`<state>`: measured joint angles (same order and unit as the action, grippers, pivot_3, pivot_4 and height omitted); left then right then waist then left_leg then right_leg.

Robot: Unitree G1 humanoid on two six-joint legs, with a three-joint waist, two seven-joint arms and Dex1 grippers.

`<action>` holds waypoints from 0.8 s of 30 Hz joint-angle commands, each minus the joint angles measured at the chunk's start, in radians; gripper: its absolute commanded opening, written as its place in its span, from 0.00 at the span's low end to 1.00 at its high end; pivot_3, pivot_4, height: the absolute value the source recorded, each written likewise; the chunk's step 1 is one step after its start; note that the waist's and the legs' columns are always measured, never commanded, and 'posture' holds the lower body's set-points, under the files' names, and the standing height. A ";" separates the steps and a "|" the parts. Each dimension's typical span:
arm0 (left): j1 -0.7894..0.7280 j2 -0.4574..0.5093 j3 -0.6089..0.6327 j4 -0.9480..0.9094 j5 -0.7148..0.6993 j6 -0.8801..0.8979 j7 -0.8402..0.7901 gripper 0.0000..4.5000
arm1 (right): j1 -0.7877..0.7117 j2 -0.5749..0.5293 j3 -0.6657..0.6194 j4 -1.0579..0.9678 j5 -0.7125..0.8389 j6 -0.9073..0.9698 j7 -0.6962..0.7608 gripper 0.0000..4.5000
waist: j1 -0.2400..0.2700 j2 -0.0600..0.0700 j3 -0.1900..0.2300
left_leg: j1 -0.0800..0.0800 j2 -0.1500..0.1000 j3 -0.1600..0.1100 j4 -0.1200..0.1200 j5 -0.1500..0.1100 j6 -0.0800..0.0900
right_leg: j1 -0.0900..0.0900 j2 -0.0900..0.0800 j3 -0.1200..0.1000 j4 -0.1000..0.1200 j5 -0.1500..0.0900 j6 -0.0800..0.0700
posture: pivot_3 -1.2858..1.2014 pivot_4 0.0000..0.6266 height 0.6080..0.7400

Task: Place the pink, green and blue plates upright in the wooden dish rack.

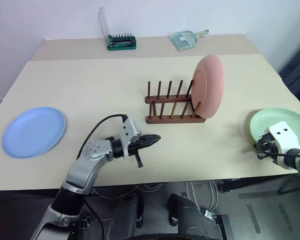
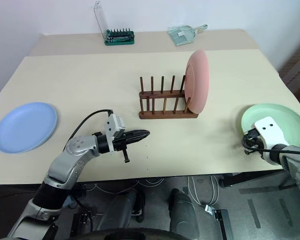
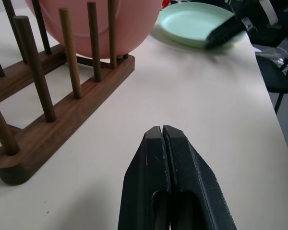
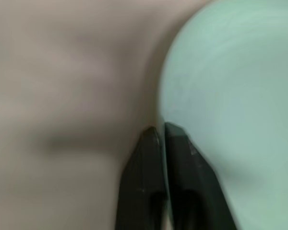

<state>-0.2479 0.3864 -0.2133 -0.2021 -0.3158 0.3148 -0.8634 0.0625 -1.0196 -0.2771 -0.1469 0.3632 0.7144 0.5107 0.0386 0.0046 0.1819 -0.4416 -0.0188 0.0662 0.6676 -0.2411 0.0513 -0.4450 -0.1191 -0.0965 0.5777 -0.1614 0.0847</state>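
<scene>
The pink plate stands upright at the right end of the wooden dish rack, mid-table. Far left, the blue plate lies flat. At the right edge lies the green plate, and my right gripper is at its near-left rim. In the right wrist view the fingers are shut with the rim of the green plate running in between them. My left gripper is shut and empty, held level in front of the rack and pointing right.
A green bit holder with a clear lid and a clear plastic scoop sit on the back table. The rack's left slots stand free. Bare tabletop lies between the blue plate and the rack. The table's front edge is close under both arms.
</scene>
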 commanded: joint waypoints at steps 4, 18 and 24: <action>0.005 0.001 0.013 -0.030 -0.006 -0.018 0.008 0.00 | -0.147 0.004 -0.083 0.002 -0.054 -0.152 -0.004 0.01 | -0.003 0.001 0.000 | -0.001 0.000 0.000 0.000 0.000 0.000 | -0.001 0.000 0.000 0.000 0.000 0.000 | 0.52 0.24 1.00; -0.005 -0.011 0.006 -0.023 -0.004 -0.020 0.022 0.00 | -0.733 0.228 -0.114 -0.331 0.568 -0.065 0.059 0.01 | 0.007 0.000 0.001 | -0.002 0.001 -0.001 -0.001 0.002 0.003 | -0.003 0.001 -0.001 0.003 0.003 -0.003 | 0.52 0.24 1.00; -0.001 -0.011 0.008 -0.042 -0.007 -0.008 0.037 0.00 | -0.796 0.374 -0.033 -0.402 0.997 0.026 -0.121 0.01 | -0.003 0.000 0.001 | -0.001 -0.001 0.000 0.000 0.001 0.004 | 0.000 -0.003 0.000 0.000 0.003 -0.004 | 0.52 0.24 1.00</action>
<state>-0.2463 0.3791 -0.2136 -0.2049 -0.3149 0.3145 -0.8300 -0.7117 -0.6619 -0.3091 -0.5309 1.2621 0.7333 0.4511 0.0355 0.0048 0.1833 -0.4424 -0.0195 0.0657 0.6679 -0.2414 0.0535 -0.4457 -0.1217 -0.0970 0.5781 -0.1580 0.0813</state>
